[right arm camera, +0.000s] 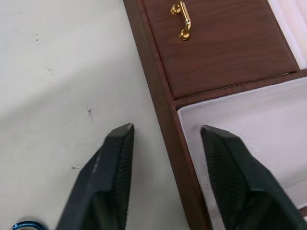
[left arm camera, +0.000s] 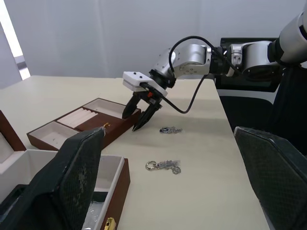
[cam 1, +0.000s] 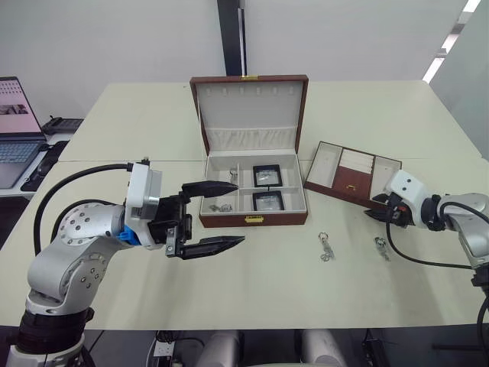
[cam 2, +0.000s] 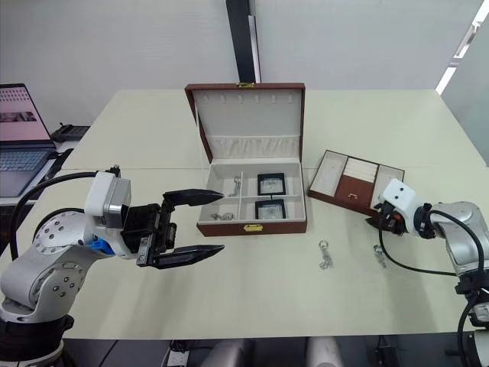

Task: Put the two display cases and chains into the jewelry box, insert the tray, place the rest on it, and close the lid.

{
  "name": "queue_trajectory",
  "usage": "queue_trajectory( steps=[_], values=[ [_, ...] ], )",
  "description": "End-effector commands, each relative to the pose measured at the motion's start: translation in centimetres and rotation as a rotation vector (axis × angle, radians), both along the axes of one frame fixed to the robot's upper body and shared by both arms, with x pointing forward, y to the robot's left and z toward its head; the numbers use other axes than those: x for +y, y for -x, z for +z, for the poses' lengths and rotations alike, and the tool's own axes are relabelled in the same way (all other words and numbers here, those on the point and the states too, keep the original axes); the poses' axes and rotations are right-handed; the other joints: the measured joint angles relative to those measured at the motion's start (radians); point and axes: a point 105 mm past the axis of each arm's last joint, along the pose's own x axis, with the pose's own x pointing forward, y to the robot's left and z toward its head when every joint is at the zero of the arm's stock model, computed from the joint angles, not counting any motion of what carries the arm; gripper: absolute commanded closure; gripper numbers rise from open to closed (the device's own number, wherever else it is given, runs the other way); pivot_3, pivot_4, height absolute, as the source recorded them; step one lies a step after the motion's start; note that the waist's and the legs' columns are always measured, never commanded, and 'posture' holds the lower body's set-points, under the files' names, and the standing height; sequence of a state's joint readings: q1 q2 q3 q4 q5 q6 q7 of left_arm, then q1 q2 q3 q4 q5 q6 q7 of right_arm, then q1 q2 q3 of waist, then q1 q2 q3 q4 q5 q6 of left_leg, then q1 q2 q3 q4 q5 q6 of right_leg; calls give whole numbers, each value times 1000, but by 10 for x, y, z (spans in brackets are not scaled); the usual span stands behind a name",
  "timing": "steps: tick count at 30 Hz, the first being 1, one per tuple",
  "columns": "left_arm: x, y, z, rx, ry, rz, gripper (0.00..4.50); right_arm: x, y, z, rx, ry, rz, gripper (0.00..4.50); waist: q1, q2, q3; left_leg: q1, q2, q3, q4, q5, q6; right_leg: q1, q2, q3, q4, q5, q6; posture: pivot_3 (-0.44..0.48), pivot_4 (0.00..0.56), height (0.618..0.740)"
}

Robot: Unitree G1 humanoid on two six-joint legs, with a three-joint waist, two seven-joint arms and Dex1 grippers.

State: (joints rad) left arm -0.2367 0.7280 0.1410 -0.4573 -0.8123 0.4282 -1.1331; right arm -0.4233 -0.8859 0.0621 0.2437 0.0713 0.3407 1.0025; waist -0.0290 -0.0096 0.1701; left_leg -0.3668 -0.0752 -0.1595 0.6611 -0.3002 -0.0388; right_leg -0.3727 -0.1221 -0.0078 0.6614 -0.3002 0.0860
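The jewelry box [cam 1: 253,219] stands open mid-table with its lid [cam 1: 249,107] upright. Both display cases [cam 1: 267,176] [cam 1: 268,201] lie in its right compartments, and silvery chains [cam 1: 221,206] lie in the left ones. My left gripper [cam 1: 218,215] hovers open at the box's front left corner, holding nothing. To the right of the box, the tray [cam 1: 351,174] rests on the table. My right gripper [right arm camera: 165,132] is open, with its fingers either side of the tray's near side wall [right arm camera: 165,110]. The rest, two silvery trinkets [cam 1: 326,246] [cam 1: 381,247], lie in front of the tray.
A laptop [cam 1: 15,130] and a black device [cam 1: 61,124] sit on a side desk at far left. The table's front edge [cam 1: 252,325] runs below both arms. A cable [cam 1: 412,256] loops from my right wrist above the right trinket.
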Motion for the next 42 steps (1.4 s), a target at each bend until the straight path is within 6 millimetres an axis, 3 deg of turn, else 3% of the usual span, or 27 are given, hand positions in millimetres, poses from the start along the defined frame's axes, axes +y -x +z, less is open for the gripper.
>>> queue_trajectory(
  steps=[1,6,16,23,33,42],
  values=[
    [-4,-1,7,-21,6,-3,0,-1,1,8,-18,-24,3,3392,0,0,0,0,0,0,0,0,0,0,0,0,0,0,0,0,150,740],
    [-5,-4,10,-21,6,5,0,-5,3,10,-7,-24,4,4464,0,0,0,0,0,0,0,0,0,0,0,0,0,0,0,0,150,740],
    [4,-10,14,-33,-12,64,0,-11,16,32,27,-55,14,4464,0,0,0,0,0,0,0,0,0,0,0,0,0,0,0,0,150,740],
    [32,-14,17,-13,-19,233,0,-10,45,56,48,-18,39,4464,0,3,2,-2,0,0,0,0,0,-2,0,0,0,0,0,0,150,740],
    [40,-11,1,21,-62,273,0,-31,70,58,40,17,10,4464,4,3,2,-2,0,0,0,0,0,-1,0,0,0,0,0,0,150,740],
    [62,-9,-5,-2,-75,376,0,-24,79,73,27,17,57,4464,1,3,3,-1,0,0,0,0,0,-1,0,0,0,0,0,0,150,740]
  ],
)
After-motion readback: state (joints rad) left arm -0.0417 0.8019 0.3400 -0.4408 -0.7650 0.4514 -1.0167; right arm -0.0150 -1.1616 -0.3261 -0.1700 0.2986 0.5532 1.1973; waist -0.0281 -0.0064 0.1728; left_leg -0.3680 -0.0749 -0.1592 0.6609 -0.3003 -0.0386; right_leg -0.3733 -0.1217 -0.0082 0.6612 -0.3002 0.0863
